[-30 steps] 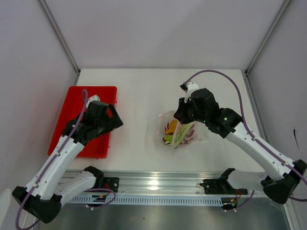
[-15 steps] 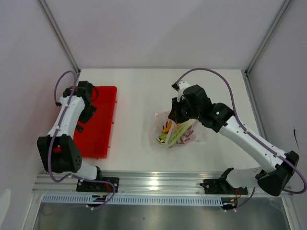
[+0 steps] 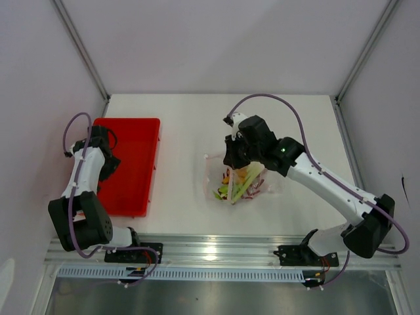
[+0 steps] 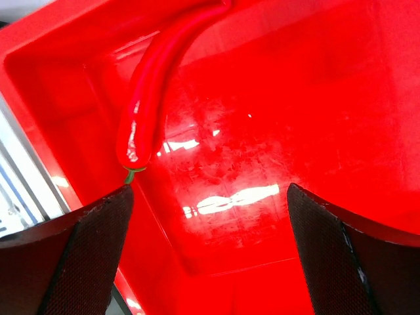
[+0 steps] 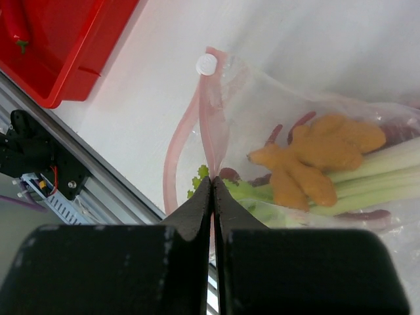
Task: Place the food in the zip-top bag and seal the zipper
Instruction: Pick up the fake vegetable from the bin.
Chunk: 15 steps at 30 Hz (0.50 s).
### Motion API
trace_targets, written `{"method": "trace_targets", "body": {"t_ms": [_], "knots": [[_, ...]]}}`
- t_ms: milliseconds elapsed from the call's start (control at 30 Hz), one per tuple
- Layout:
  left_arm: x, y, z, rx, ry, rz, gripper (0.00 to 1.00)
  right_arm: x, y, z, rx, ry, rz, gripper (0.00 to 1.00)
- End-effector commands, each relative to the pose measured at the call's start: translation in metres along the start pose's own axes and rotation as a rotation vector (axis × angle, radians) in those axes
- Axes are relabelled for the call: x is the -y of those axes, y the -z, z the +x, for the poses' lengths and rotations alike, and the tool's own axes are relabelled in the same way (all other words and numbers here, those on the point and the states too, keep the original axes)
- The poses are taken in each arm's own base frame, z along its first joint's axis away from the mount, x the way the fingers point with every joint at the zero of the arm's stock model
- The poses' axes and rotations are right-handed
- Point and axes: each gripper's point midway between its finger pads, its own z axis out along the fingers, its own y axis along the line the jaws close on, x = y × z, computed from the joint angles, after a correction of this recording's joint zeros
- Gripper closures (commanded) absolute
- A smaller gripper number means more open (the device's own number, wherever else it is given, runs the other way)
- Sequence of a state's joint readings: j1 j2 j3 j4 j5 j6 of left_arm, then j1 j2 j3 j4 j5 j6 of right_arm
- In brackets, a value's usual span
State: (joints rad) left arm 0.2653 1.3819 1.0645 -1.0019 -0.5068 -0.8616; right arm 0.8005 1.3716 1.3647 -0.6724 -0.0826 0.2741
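Swung back over the tray [image 4: 295, 98], the left jaws stand spread wide, holding nothing, a chili [image 4: 147, 98] just ahead of one tip. Right jaws, shifted left, press together on the zipper [image 5: 177, 151] edge of the bag [image 5: 275, 98]; food [image 5: 315, 157] lies inside just beyond them, on the desk [image 3: 184, 125].

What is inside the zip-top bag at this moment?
Through the clear zip-top bag: an orange piece, light green stalks and red curled bits partly hidden behind them. Anything underneath is covered.
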Motion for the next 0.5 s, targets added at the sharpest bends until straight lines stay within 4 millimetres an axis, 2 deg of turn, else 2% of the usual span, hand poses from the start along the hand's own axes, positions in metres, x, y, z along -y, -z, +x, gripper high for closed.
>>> {"method": "trace_targets", "body": {"t_ms": [0,67,100,167,300,400,467], "knots": [[0.004,-0.001,0.001,-0.001,-0.029,0.048,0.01,-0.002,-0.009,-0.018,0.022,0.027,-0.025,1.00],[0.003,-0.006,0.010,-0.028,-0.040,0.048,0.00,0.004,-0.024,-0.010,-0.030,0.017,-0.014,1.00],[0.012,-0.007,0.014,-0.049,-0.037,0.096,0.01,0.010,-0.027,-0.013,-0.036,0.002,-0.007,1.00],[0.017,-0.011,0.021,-0.065,-0.051,0.122,0.01,0.013,-0.038,-0.008,-0.080,-0.027,-0.022,1.00],[0.021,-0.018,0.018,-0.074,-0.050,0.094,0.01,0.025,-0.051,-0.005,-0.111,-0.089,-0.027,1.00],[0.014,-0.025,0.025,-0.095,-0.043,0.035,0.00,0.025,-0.046,-0.017,-0.100,-0.142,-0.045,1.00],[0.011,-0.025,0.019,-0.056,-0.030,0.034,0.00,0.022,-0.041,-0.025,-0.092,-0.135,-0.062,1.00]]}}
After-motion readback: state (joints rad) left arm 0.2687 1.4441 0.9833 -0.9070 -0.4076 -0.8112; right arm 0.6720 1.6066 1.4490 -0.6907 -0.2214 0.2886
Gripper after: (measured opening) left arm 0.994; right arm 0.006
